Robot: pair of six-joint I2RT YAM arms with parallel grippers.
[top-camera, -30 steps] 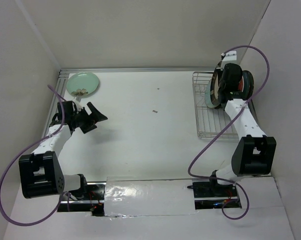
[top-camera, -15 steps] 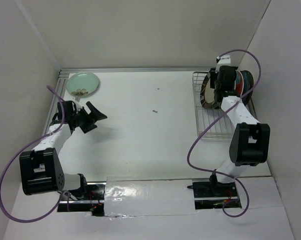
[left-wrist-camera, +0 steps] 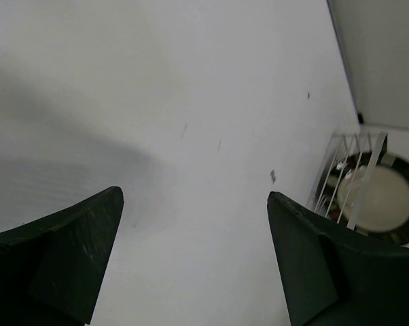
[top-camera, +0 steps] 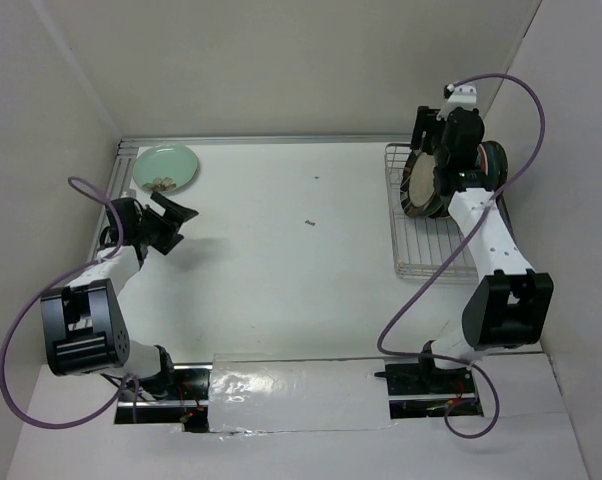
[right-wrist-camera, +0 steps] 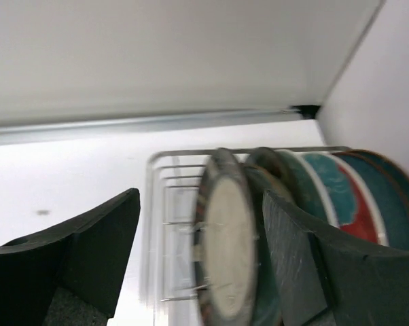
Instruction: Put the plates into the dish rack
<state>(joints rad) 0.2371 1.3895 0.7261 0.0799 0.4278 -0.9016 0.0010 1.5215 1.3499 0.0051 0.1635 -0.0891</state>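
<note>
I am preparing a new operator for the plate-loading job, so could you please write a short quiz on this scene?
1. True or false: the mint green plate lies flat on the table, outside the dish rack.
2. Seen from above, which plate stands leftmost in the row in the rack?
A. the cream plate with a dark striped rim
B. a red-orange plate
C. a dark teal plate
3. Are the right arm's jaws open or shut?
Key: 1 true; 2 A; 3 open.
</note>
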